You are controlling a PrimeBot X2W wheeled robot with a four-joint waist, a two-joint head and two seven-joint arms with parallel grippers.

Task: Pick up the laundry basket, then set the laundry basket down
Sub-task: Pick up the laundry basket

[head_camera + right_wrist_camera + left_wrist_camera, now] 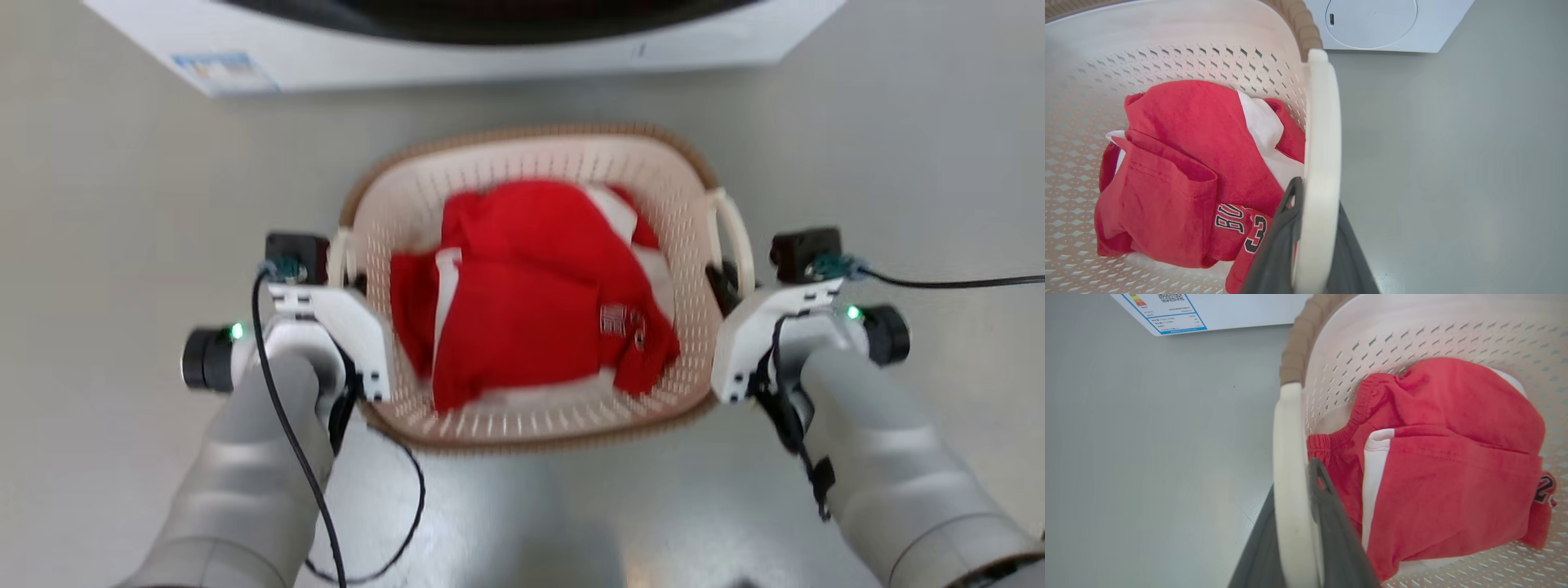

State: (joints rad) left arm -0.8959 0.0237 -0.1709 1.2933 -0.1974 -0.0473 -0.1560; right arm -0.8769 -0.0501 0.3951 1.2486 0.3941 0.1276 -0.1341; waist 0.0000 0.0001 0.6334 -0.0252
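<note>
The laundry basket (522, 163), cream-white and perforated with a brown rim, sits between my two arms in the head view. My left gripper (349, 276) is shut on its left loop handle (1289, 457), one dark finger (1331, 526) inside the loop and the other outside. My right gripper (727, 284) is shut on the right loop handle (1323, 134) in the same way, with a finger (1276, 241) on the basket side. Whether the basket rests on the floor or hangs above it cannot be told.
Red and white clothes (531, 302) lie in the basket. The big white washing machine (490, 49) stands just beyond it. Grey floor (122, 204) spreads out on both sides.
</note>
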